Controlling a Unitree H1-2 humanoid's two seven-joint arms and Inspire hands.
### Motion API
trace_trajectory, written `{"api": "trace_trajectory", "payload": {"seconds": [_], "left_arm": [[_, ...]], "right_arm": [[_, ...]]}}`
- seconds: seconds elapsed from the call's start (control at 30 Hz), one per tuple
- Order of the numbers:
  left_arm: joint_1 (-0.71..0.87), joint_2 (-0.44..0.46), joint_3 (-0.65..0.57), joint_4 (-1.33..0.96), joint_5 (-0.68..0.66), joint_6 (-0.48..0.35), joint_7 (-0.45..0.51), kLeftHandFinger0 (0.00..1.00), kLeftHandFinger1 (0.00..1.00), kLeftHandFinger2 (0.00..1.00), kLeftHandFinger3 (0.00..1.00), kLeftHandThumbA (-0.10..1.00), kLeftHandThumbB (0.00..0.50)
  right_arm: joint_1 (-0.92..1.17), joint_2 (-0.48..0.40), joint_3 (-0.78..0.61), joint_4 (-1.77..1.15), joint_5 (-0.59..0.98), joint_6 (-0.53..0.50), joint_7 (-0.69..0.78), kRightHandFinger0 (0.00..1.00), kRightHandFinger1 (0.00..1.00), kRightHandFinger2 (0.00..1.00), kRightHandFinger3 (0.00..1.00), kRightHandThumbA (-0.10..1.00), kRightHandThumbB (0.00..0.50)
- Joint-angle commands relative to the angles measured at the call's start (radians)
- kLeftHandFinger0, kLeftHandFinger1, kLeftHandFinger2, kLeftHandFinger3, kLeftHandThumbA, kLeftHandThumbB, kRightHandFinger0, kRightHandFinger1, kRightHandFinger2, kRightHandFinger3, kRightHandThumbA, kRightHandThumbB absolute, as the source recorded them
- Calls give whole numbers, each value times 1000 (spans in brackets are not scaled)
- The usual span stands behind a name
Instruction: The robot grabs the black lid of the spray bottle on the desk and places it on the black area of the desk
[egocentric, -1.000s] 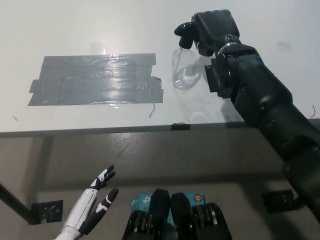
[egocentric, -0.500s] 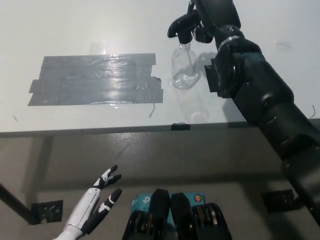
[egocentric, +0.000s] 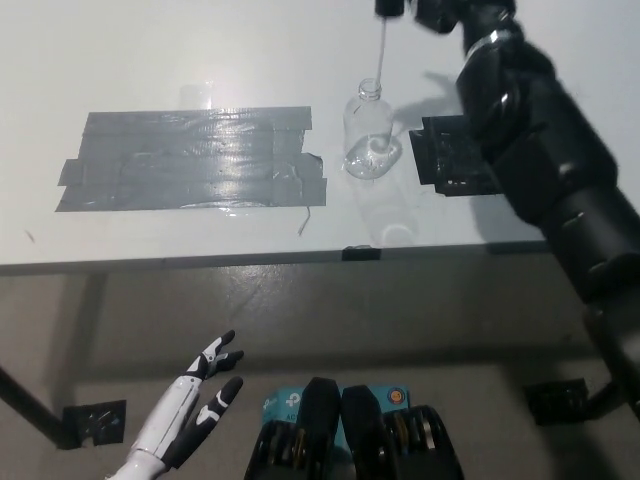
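The black right hand (egocentric: 445, 10), mostly cut off by the top edge, appears to be clamped on the black spray lid (egocentric: 392, 8), though the grip itself is out of frame. The lid is off: its thin dip tube (egocentric: 380, 50) hangs above the open neck of the clear plastic bottle (egocentric: 368, 135), which stands upright on the white desk (egocentric: 150, 50). What remains is carrying the lid right to the dark taped patch (egocentric: 190, 160) (just beside the bottle) and setting it down. The white left hand (egocentric: 190, 410) rests low, fingers spread, holding nothing.
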Motion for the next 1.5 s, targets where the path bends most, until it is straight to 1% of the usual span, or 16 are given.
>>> {"api": "trace_trajectory", "payload": {"seconds": [0.0,0.03,0.07,0.17,0.37,0.73,0.8,0.87,0.9,0.93,0.97,1.0,1.03,1.2,1.3,1.47], "left_arm": [[-9,15,4,-23,10,-19,1,1000,878,871,1000,996,7],[-8,15,3,-24,10,-16,0,1000,881,876,1000,999,10],[-7,14,3,-23,12,-15,1,1000,887,879,1000,1000,6],[-8,15,3,-15,16,-25,5,1000,886,880,1000,998,0],[-5,13,4,-15,16,-22,4,1000,879,875,1000,1000,2],[-6,10,2,-15,19,-15,0,1000,867,877,1000,1000,6],[-10,12,2,-17,19,-14,-1,1000,866,878,1000,1000,2],[-15,10,4,-13,18,-22,3,1000,855,864,1000,981,0],[-19,12,3,-8,17,-28,2,1000,847,857,1000,979,0],[-20,12,4,-8,16,-26,3,1000,848,856,1000,978,0],[-22,13,5,-9,17,-25,3,1000,857,859,1000,972,0],[-21,13,5,-13,20,-26,4,1000,857,860,1000,969,0],[-21,12,6,-12,20,-26,5,1000,855,860,1000,967,0],[-28,12,15,-5,17,-31,16,1000,887,914,1000,964,10],[-37,8,21,8,11,-42,25,1000,940,1000,1000,963,33],[-65,9,30,19,13,-41,32,1000,1000,1000,1000,971,6]], "right_arm": [[-87,-32,-53,-62,66,-31,-44,23,322,668,685,466,0],[-87,-36,-61,-68,71,-31,-40,37,335,655,626,457,1],[-89,-43,-76,-74,82,-33,-48,11,273,541,437,446,0],[-86,-49,-106,-94,102,-18,-48,0,180,461,214,443,0],[-59,-55,-133,-76,120,-29,-63,0,209,527,152,356,0],[18,-2,-139,76,177,-65,-92,0,194,509,164,434,0],[16,-2,-135,88,179,-76,-100,0,198,514,183,443,0],[18,-3,-129,90,182,-77,-88,75,291,568,345,537,13],[20,-8,-124,73,184,-67,-62,248,445,669,464,624,41],[25,-16,-120,42,199,-53,6,576,753,943,791,714,84],[32,-26,-109,18,204,-55,53,725,909,1000,948,739,124],[49,-34,-105,-21,219,-63,100,954,1000,1000,1000,788,167],[63,-40,-102,-52,226,-58,121,1000,1000,1000,1000,816,208],[173,-72,-74,-356,238,-8,227,1000,1000,1000,1000,1000,258],[263,-81,-71,-601,254,37,285,1000,1000,1000,1000,1000,270],[419,-63,-77,-941,280,85,319,1000,1000,1000,1000,1000,266]]}}
